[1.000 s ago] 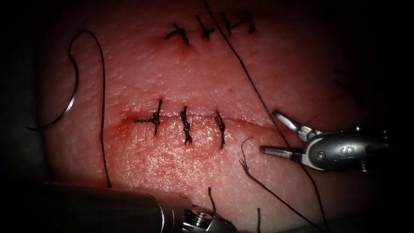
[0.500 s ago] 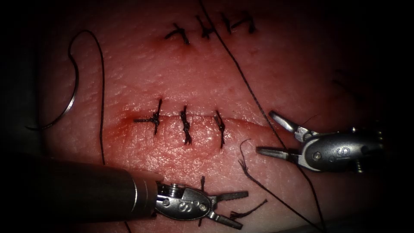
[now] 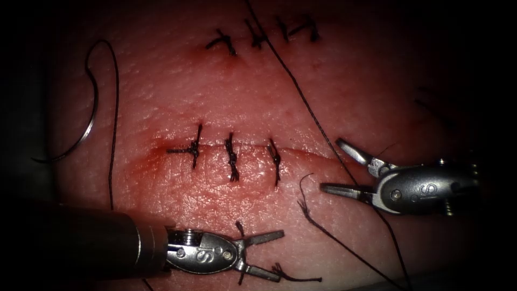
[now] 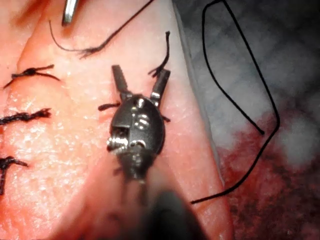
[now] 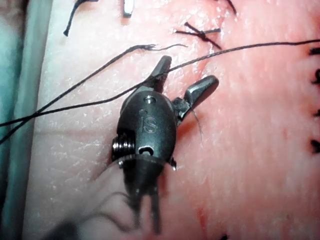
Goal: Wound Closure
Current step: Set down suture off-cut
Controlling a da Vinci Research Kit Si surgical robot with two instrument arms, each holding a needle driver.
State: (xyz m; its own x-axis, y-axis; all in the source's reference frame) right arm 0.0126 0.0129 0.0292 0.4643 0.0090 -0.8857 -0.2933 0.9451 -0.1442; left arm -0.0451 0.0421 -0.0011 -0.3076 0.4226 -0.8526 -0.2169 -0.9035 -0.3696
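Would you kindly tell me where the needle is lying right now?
In the endoscope view the needle lies free at the tissue's far left edge, left of the cut, held by neither tool.

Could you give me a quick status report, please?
Left tool jaws open, empty. Right tool jaws open, empty. Needle lying free, far left of cut.

The left tool [image 4: 140, 82] hovers over the tissue [image 4: 60, 150], jaws spread and empty, a cut thread end [image 4: 162, 55] just beside one jaw; knotted stitches [image 4: 30, 73] lie nearby.
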